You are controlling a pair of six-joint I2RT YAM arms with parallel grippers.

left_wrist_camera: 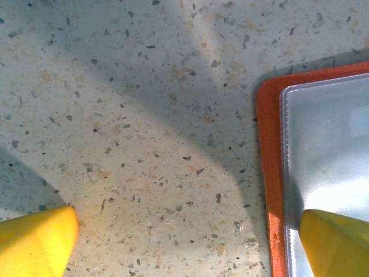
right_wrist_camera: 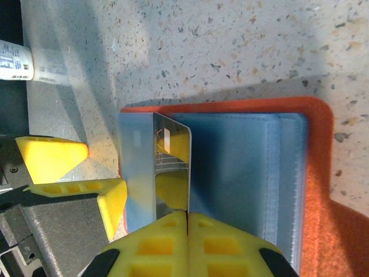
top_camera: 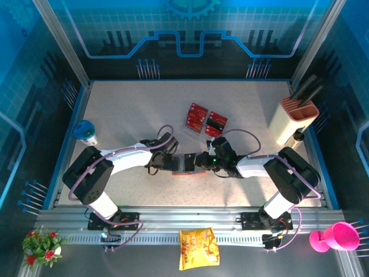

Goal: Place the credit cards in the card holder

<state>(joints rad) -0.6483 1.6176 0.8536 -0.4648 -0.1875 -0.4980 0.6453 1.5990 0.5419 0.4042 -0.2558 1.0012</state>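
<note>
- The left arm (top_camera: 118, 157) reaches from its base inward, wrist bent down.
- The left end effector (left_wrist_camera: 185, 242) has its jaws spread wide, with the yellow fingertips (left_wrist_camera: 36, 239) low.
- The right arm (top_camera: 259, 163) reaches inward from the other side.
- The right end effector (right_wrist_camera: 186, 222) has its fingers pressed together, pinching a thin card (right_wrist_camera: 172, 151) by the edge.
- The two end effectors face each other, close together.

The card holder (top_camera: 185, 165) lay open and flat on the speckled table, its orange cover (right_wrist_camera: 323, 190) underneath and its grey-blue pockets (right_wrist_camera: 242, 173) facing up. A shiny card (right_wrist_camera: 172, 167) stood on edge at the mouth of a pocket, pinched in the closed fingers of the right gripper (right_wrist_camera: 186, 214). Beyond the holder, the red, black-banded credit cards (top_camera: 196, 116) lay flat in two groups just beside each other.
</note>
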